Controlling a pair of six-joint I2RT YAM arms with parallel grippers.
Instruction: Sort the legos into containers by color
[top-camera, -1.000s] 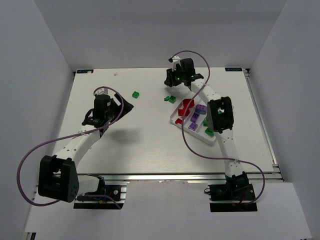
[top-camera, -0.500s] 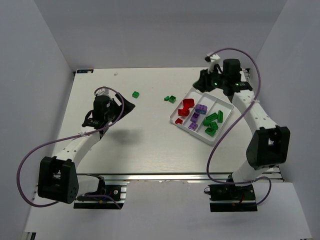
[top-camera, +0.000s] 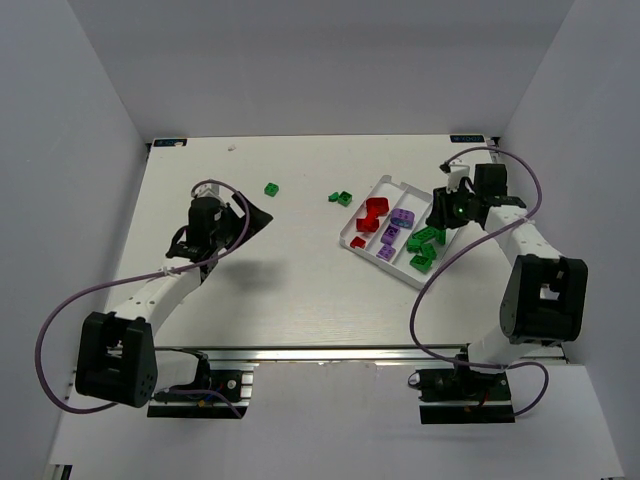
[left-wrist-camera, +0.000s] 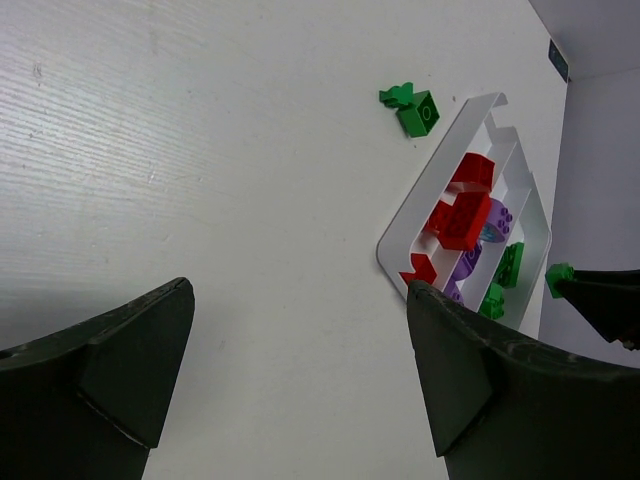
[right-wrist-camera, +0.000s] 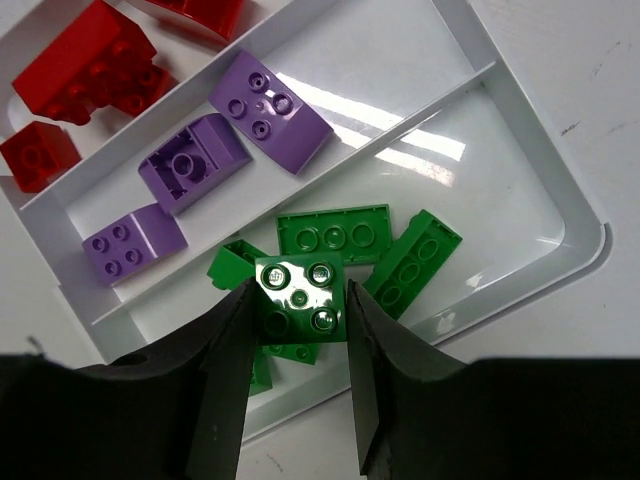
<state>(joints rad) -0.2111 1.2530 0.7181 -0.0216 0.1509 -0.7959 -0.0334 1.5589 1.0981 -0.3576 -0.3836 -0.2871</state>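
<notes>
Risk lies in release: the right gripper (right-wrist-camera: 297, 338), half closed on a green brick (right-wrist-camera: 300, 293), hangs over the tray's (right-wrist-camera: 585, 245) green lane (right-wrist-camera: 480, 170) directly below, where piled bricks (right-wrist-camera: 335, 232) could bounce it into the purple lane (right-wrist-camera: 390, 80) beside; the left gripper (left-wrist-camera: 300, 292) stands wide open, empty.

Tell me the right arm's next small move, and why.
Probably open the right hand: its green brick hangs over the tray compartment that already holds the other green bricks.
</notes>
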